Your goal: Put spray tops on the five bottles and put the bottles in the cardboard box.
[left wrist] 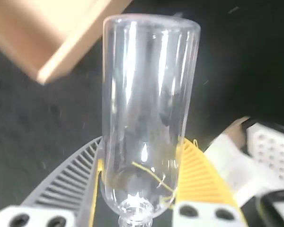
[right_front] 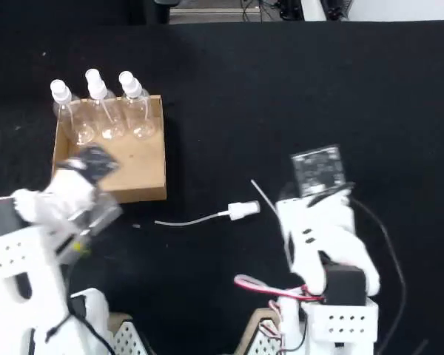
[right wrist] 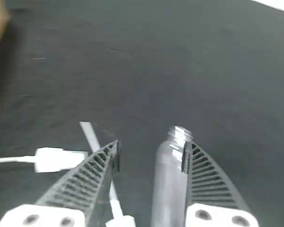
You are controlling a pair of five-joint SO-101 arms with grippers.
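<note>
A black table is recorded as the work surface, with a cardboard box set at its far left. Three capped bottles are stowed upright along the box's far wall, so three of five are judged complete.

Two bottles are left to be capped and boxed. A spray top is found lying loose on the table between the arms, and a second spray top lies at the right gripper.

The left gripper is held at the box's near edge, its fingers closed on an uncapped bottle whose neck is turned toward the wrist. The right gripper is held low over the table, its fingers partly open. A second uncapped bottle lies on the table below them and is not clamped.
</note>
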